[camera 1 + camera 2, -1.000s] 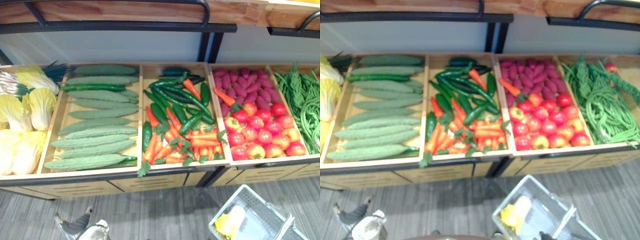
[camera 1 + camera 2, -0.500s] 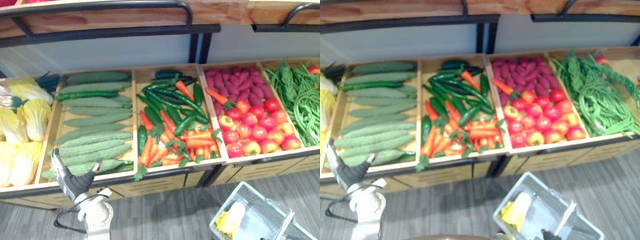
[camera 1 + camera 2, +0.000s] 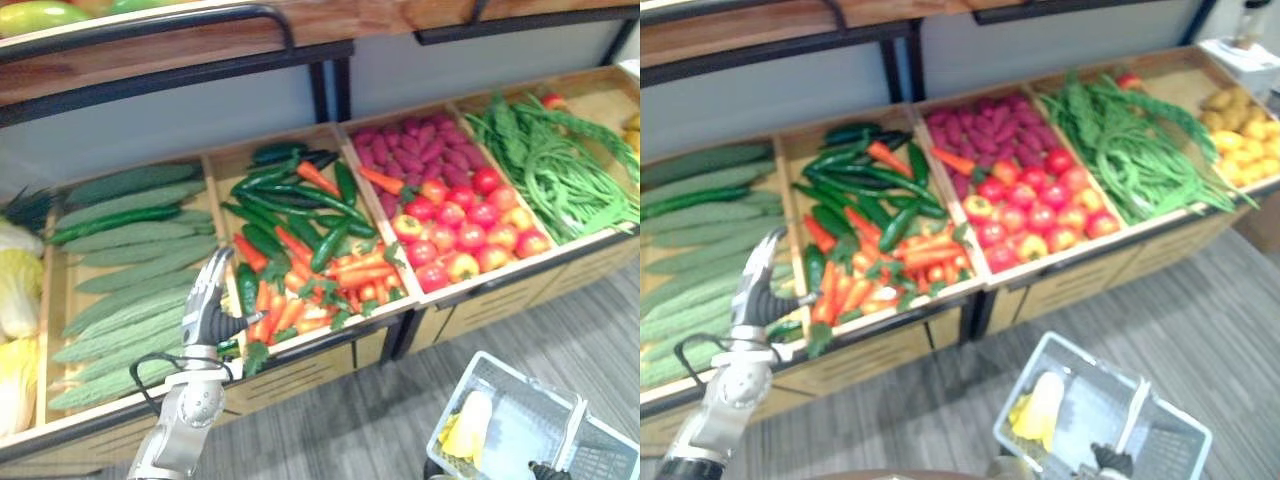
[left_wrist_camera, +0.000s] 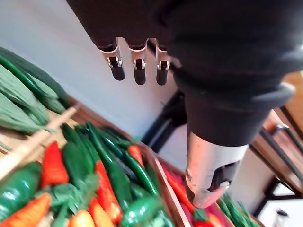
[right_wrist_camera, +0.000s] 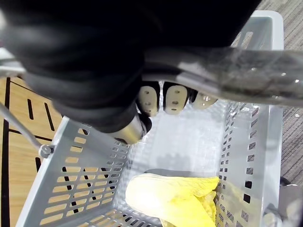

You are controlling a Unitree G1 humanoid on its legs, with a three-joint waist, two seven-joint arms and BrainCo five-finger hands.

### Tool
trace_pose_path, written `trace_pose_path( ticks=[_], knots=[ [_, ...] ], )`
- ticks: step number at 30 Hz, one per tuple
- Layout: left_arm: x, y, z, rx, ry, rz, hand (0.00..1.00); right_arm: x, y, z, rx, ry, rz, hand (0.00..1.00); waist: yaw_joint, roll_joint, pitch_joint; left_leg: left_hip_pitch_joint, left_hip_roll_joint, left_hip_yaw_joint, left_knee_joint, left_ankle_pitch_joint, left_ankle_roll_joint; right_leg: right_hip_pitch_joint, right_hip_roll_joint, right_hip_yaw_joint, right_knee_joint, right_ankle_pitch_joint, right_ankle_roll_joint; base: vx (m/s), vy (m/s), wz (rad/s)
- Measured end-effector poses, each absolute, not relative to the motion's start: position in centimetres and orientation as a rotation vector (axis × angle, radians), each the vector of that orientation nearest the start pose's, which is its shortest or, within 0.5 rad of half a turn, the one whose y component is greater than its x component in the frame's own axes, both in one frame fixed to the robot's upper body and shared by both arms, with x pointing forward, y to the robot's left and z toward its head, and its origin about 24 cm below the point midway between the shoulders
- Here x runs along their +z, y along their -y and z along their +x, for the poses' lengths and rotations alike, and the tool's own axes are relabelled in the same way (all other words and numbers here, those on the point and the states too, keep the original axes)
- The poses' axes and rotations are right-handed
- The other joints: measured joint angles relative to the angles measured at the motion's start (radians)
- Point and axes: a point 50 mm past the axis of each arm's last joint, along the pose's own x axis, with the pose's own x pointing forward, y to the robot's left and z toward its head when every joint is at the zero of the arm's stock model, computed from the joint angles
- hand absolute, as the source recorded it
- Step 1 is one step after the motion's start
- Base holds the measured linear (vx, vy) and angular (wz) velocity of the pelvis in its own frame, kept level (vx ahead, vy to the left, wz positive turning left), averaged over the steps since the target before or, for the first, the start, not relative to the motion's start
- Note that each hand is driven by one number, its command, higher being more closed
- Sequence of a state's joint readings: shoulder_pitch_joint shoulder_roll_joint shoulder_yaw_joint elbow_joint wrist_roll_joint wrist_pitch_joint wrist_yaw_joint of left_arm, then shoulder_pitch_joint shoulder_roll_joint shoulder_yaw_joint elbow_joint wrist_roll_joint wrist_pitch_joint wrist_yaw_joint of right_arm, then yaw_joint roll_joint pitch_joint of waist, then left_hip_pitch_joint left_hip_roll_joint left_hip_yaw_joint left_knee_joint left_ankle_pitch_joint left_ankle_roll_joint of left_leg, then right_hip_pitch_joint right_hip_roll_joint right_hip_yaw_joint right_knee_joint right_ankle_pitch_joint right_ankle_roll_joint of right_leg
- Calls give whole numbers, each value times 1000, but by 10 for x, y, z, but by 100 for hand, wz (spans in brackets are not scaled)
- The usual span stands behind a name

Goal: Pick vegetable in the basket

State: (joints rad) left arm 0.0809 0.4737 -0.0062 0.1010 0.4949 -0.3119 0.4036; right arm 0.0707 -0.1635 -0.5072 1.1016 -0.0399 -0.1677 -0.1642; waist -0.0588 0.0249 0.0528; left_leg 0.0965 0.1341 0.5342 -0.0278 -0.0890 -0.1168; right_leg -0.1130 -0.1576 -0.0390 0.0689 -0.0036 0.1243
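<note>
My left hand (image 3: 205, 312) is raised in front of the crate of carrots and green peppers (image 3: 300, 240), over its front left corner. It is open: its fingers (image 4: 137, 71) are straight, the thumb is apart, and it holds nothing. A pale grey plastic basket (image 3: 545, 405) hangs at the lower right above the floor, with a yellow-white cabbage (image 3: 465, 430) lying in it. My right hand (image 5: 170, 99) is shut on the basket's handle (image 5: 236, 75), fingers curled round it. The cabbage (image 5: 175, 198) lies on the basket's bottom, below that hand.
The wooden stand holds a row of crates: cabbages (image 3: 15, 300), bitter gourds and cucumbers (image 3: 130, 250), tomatoes and purple sweet potatoes (image 3: 450, 210), green beans (image 3: 560, 170), and yellow produce (image 3: 1240, 130) at the far right. A shelf with black rails (image 3: 180, 70) runs above. Grey floor lies in front.
The camera has swung right, shifting the crates left. My left hand has risen from the lower left corner to the front of the carrot crate. The basket hangs as before.
</note>
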Motion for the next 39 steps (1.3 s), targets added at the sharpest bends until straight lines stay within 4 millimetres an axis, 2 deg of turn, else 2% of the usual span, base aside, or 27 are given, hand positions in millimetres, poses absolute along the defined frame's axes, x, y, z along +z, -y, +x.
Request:
trace_pose_path(
  ticks=[1,5,7,11,19,23,27,30,35,39],
  knots=[
    [55,-239,234,160,266,932,0,-139,281,86,-667,-938,-55,100,-18,2,1,6,0,28,5,-9,-1,-11,4,36,0,2,2,-113,-39,-68],
    [50,-243,244,71,236,1030,0,-135,284,94,-617,-909,-105,100,-27,1,5,14,2,91,31,-29,-7,-42,18,111,0,11,18,-115,-60,-60],
    [51,-239,252,24,242,1053,0,-133,287,96,-610,-893,-112,100,-49,1,18,23,1,104,31,-30,-9,-43,22,133,0,14,18,-113,-81,-35],
    [52,-237,266,-45,228,1101,0,-131,285,99,-575,-880,-136,100,-51,0,26,31,1,152,27,-32,-12,-65,39,179,-8,31,17,-58,-56,-34],
    [59,-222,293,-121,244,1184,0,-129,284,100,-560,-870,-159,100,-48,-6,29,33,8,173,13,-32,-14,-75,55,243,-7,51,9,4,-27,-11],
    [62,-221,304,-115,233,1238,0,-130,281,101,-558,-866,-149,100,-45,-20,38,28,11,164,14,-31,-14,-77,55,243,-1,51,9,-4,-49,8],
    [62,-212,312,-123,227,1235,0,-130,281,100,-564,-867,-144,100,-42,-24,42,8,15,137,21,-31,-14,-84,50,239,7,51,9,-10,-47,18],
    [73,-201,323,-125,267,1238,0,-127,282,104,-569,-842,-146,100,-23,-29,55,-25,15,124,33,-28,-12,-113,45,237,18,54,13,-13,-59,12],
    [86,-185,335,-146,319,1245,0,-125,282,109,-565,-827,-149,100,-19,-31,66,-47,22,94,31,-13,-13,-124,43,215,23,56,18,-8,-63,16],
    [88,-183,340,-145,321,1278,0,-123,281,115,-551,-809,-156,100,-19,-36,82,-59,22,84,31,-4,-10,-131,40,211,25,60,24,-16,-46,9]
  ],
)
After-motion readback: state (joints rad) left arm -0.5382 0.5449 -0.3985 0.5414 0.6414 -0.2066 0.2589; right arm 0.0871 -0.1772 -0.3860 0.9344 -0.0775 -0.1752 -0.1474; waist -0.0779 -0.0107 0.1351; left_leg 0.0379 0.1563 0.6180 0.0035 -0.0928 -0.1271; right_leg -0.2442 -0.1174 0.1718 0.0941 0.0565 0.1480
